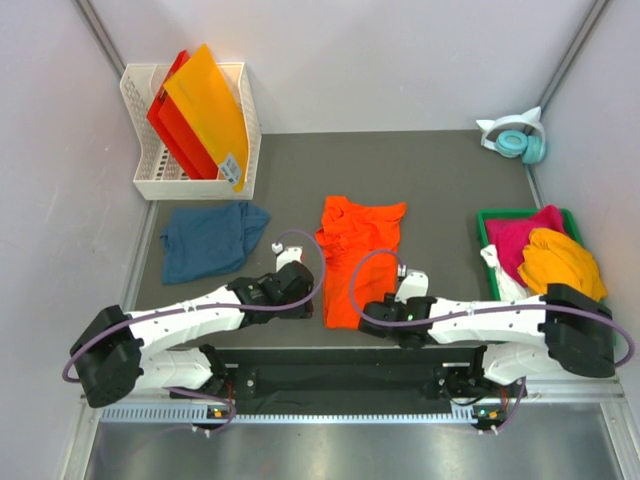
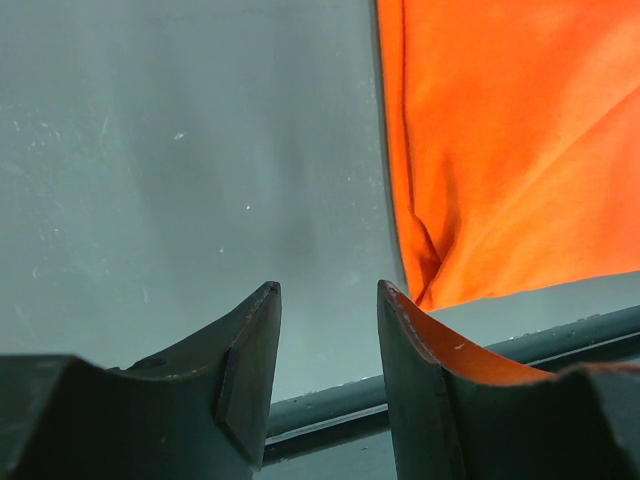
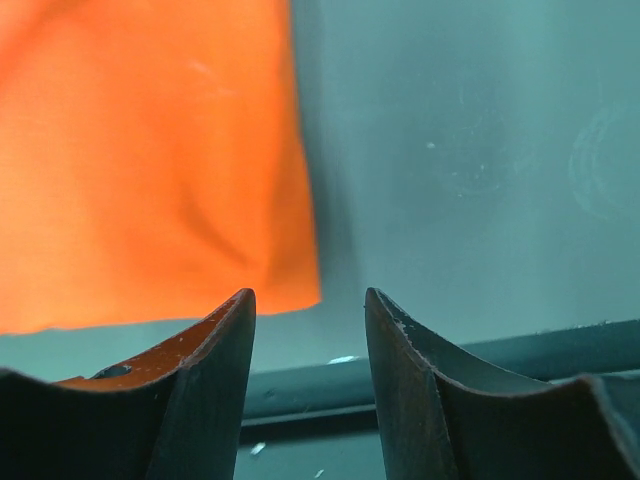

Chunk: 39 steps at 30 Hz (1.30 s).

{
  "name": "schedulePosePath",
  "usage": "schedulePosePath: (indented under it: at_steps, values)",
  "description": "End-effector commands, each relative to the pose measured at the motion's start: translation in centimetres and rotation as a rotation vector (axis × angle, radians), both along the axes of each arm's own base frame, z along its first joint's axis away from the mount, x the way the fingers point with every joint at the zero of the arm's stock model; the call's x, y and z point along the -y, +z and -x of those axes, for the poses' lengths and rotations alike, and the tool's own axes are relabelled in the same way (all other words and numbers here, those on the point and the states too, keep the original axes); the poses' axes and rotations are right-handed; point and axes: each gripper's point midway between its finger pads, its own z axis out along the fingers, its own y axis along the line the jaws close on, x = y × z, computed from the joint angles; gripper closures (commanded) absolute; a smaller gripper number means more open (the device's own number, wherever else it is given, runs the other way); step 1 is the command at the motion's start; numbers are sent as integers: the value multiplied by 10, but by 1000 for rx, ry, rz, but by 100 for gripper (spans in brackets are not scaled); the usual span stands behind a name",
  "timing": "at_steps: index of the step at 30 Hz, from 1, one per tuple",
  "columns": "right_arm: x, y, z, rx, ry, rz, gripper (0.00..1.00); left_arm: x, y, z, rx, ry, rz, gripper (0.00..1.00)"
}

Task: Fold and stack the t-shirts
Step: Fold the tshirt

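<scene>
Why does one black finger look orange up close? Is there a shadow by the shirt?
Left wrist: the glossy finger beside the shirt mirrors its orange; a thin shadow lines the shirt's edge. Right wrist: same orange sheen on one finger, wider grey shadow on the table. Top view: even light, all sharp.

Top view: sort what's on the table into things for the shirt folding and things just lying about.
For the job: orange t-shirt, teal-blue t-shirt, magenta t-shirt, yellow-orange t-shirt, white t-shirt; the last three lie in the green bin.

Lying about: white basket, with the orange plastic sheet and red plastic sheet standing in it; cat-ear headphones.
</scene>
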Motion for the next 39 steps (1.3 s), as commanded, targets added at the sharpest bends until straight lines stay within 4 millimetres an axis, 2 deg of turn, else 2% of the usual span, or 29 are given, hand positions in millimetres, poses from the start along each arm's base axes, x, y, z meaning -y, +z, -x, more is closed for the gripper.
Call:
schedulePosePath:
  at_steps: [1,10,13,14,17,20,28,39]
  values:
    - [-5,-23,4,-20,3,-11,52,2,-2,1,-1,-7,14,52]
    - [0,-53,19,-106,-5,30,55,5,-3,2,-7,-11,23,52]
    - [4,-63,28,-158,-4,50,70,7,-7,3,-18,-19,22,52]
    - [5,-66,31,-171,-1,54,79,8,-8,3,-22,-19,20,52]
    - [7,-73,40,-207,11,68,95,10,-12,3,-28,-23,25,53]
    - [8,-75,46,-226,20,66,100,13,-14,4,-34,-25,27,53]
    - [3,-71,48,-221,53,92,100,27,-12,3,-20,-34,42,53]
    - [0,-67,45,-215,84,105,100,70,0,3,10,-82,83,52]
